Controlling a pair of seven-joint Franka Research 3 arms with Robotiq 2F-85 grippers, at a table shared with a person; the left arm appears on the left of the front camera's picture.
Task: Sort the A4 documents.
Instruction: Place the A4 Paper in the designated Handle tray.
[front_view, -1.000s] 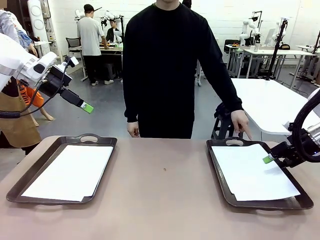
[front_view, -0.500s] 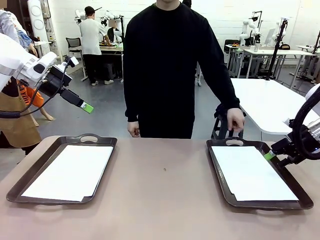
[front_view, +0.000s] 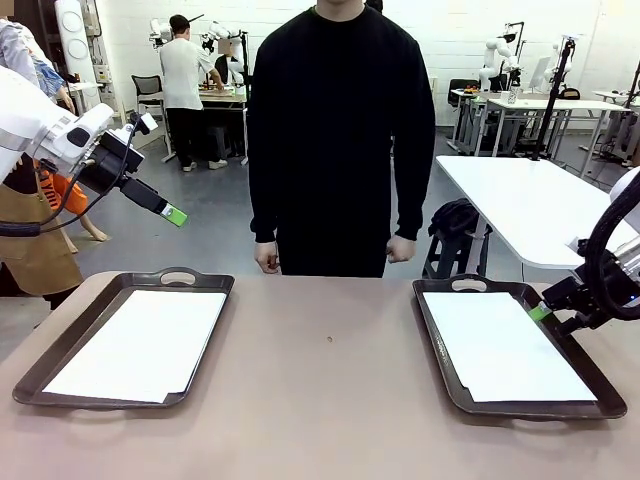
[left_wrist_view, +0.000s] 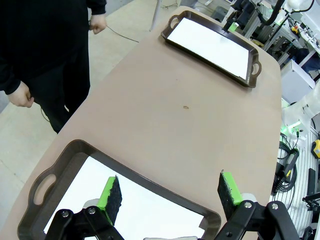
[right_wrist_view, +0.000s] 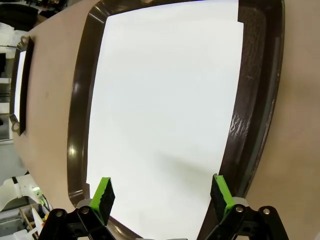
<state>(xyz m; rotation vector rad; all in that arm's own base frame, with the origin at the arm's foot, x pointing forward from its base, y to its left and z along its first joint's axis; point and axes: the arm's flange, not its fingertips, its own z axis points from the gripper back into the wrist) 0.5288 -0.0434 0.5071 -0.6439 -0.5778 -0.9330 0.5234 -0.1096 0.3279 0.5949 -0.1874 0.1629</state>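
Behind the brown tabletop (front_view: 330, 400) a person in black stands with both arms down. 2 dark trays rest on it, well apart: the left tray (front_view: 60, 355) and right tray (front_view: 440, 340) each hold A4 documents (front_view: 140, 345) (front_view: 500, 345). Left hand (left_wrist_view: 170, 197) hovers released above its tray; right hand (right_wrist_view: 160, 197) hangs released over the right tray's edge.

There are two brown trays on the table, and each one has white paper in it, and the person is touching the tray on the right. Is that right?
Not quite. The person's hands hang by their sides, touching neither tray, as the front view shows. The rest holds: the left tray and the right tray each hold white paper.
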